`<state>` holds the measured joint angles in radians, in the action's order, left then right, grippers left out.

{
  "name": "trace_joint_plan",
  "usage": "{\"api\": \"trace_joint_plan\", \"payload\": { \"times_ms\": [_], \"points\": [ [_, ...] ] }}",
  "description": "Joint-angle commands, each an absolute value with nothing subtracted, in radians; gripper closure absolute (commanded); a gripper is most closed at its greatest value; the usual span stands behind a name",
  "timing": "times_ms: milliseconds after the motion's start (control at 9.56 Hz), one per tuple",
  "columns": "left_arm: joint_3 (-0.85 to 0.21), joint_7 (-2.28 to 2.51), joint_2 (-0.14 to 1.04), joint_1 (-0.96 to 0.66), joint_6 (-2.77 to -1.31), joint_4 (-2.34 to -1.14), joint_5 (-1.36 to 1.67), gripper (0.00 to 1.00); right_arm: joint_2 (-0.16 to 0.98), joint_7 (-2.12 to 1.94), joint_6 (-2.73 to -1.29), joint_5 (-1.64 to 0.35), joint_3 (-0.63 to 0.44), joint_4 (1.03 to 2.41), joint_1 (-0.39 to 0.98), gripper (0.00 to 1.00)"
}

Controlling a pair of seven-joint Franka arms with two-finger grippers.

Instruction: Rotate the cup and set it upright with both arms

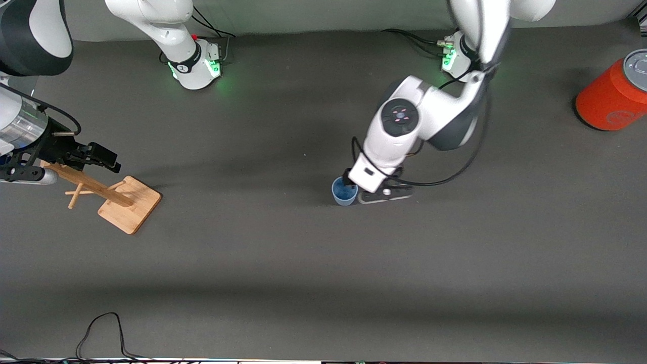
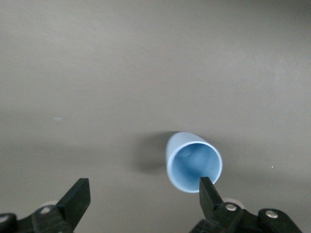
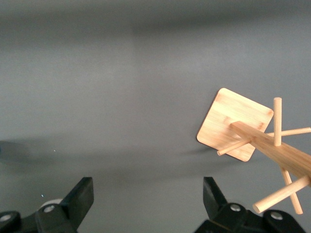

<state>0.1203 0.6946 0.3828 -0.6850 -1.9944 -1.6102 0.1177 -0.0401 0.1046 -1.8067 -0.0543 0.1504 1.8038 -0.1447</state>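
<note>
Cup (image 1: 344, 191): pale blue, upright on the table, mouth up, nothing inside – below the left gripper.
Left gripper (image 2: 142, 199): fingers spread wide, both fingertips well above the cup, gripping nothing.
Right gripper (image 3: 148, 198): jaws wide, holding nothing – waits over the wooden rack (image 1: 119, 198).
Orange can (image 1: 614, 96): grey lid on, at the left arm's end; its markings unreadable.

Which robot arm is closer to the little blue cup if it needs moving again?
The left arm. Its left gripper hangs right over the small pale blue tumbler cup, standing upright mid-table, fingers open and well above the rim. The right gripper waits, open, over the wooden peg stand at the right arm's end.
</note>
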Motion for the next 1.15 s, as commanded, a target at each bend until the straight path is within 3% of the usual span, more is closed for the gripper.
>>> {"api": "trace_joint_plan", "payload": {
  "times_ms": [0, 209, 418, 523, 732, 1046],
  "points": [
    [0.242, 0.503, 0.313, -0.655, -1.821, -1.549, 0.117, 0.0, -0.049, 0.091, -1.805, -0.054, 0.152, 1.795, -0.149, 0.0],
    [0.326, 0.288, 0.223, -0.571, -1.715, -1.559, 0.115, 0.0, -0.043, 0.075, -1.804, -0.054, 0.152, 1.783, -0.149, 0.0],
    [0.327, 0.131, 0.157, -0.406, -1.658, -1.558, 0.045, 0.0, -0.04, 0.078, -1.804, -0.02, 0.153, 1.773, -0.144, 0.0],
    [0.269, 0.054, 0.135, -0.294, -1.637, -1.56, 0.035, 0.0, -0.04, 0.084, -1.802, -0.011, 0.155, 1.775, -0.143, 0.0],
    [0.049, 0.031, 0.085, -0.046, -1.576, -1.554, -0.035, 0.0, -0.032, 0.089, -1.802, -0.009, 0.153, 1.773, -0.143, 0.0],
    [0.011, 0.051, 0.051, 0.007, -1.522, -1.558, -0.041, 0.0, -0.028, 0.077, -1.757, -0.011, 0.153, 1.758, -0.144, 0.0]
  ]
}}
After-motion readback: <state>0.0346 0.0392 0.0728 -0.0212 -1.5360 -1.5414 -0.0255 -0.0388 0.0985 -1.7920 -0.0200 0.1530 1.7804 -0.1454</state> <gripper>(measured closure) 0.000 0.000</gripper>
